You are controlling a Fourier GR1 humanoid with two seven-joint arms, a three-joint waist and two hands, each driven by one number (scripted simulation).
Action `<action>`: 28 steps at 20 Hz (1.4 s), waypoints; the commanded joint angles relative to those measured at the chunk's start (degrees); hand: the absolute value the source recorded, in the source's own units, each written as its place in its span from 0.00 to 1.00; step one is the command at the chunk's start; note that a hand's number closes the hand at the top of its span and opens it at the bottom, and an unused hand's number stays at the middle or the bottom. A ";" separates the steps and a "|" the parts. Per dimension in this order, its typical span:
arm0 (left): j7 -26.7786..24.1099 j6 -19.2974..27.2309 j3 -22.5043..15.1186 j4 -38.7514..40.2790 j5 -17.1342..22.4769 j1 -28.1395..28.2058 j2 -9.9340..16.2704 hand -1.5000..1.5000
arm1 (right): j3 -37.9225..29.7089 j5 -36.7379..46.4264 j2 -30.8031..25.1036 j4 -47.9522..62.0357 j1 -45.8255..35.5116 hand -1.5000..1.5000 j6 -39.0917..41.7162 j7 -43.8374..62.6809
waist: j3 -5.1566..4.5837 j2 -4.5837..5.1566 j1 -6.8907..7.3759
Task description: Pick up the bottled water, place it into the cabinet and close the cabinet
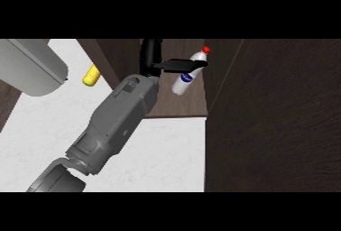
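A single yellow object (90, 75) is lying far left on the counter (166, 149) beside a grey appliance (30, 67). One forearm is reaching into the open cabinet (180, 106), its hand (174, 66) open, the thumb passing over the one bottled water's upper body. The bottle is standing tilted just right of the hand, red cap far, over the cabinet floor. The large door (273, 117) is standing open at right.

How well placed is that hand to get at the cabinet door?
Probably yes. The hand is inside the cabinet, fingers open by the bottled water, and the open door stands just to the bottle's right. Nothing lies between them, though the arm must withdraw first.
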 commanded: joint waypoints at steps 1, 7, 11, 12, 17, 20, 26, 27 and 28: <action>2.16 -2.24 -3.42 -7.50 1.49 5.11 -0.10 0.00 | 0.42 -2.71 1.14 -6.23 -0.65 0.00 -2.85 4.20 | 0.01 -0.45 1.34; 4.65 1.49 -10.10 -21.16 2.06 14.42 -0.10 0.00 | 1.06 -3.09 0.18 -6.89 -0.33 0.00 -2.11 5.76 | 0.02 -0.62 1.76; 7.34 4.11 -12.92 -29.85 2.28 19.28 -0.10 0.00 | 3.09 -1.43 0.37 -8.44 -3.56 0.00 -5.80 9.58 | 0.00 -0.40 2.22; 8.08 4.50 -13.13 -33.62 0.46 22.36 0.41 0.00 | 5.77 1.17 2.99 -10.13 2.19 0.00 -2.50 6.45 | 0.00 -0.95 2.38; 10.03 5.25 -17.89 -45.71 -1.10 32.02 1.82 0.00 | 1.24 -3.99 0.36 -10.44 1.31 0.00 -3.76 6.84 | 0.00 -0.69 2.39; 12.28 4.65 -20.43 -53.94 -1.29 39.04 5.25 0.00 | 4.03 -1.34 1.06 -9.71 -0.54 0.00 -5.20 8.37 | -0.01 -0.61 2.84; 12.97 6.07 -22.95 -65.06 -2.54 47.71 8.75 0.00 | 8.62 1.87 -3.58 -9.50 -0.92 1.00 -0.06 10.35 | -0.04 -0.54 3.05; 12.39 6.61 -21.87 -64.40 -3.08 47.12 8.76 0.00 | 6.89 -0.91 -6.51 -9.21 0.07 1.00 2.50 10.29 | -0.02 -0.44 2.35; 12.96 6.96 -25.23 -67.42 -3.46 50.96 8.95 0.00 | 10.36 1.56 -5.62 -11.34 0.45 1.00 1.74 11.83 | -0.07 -0.55 2.89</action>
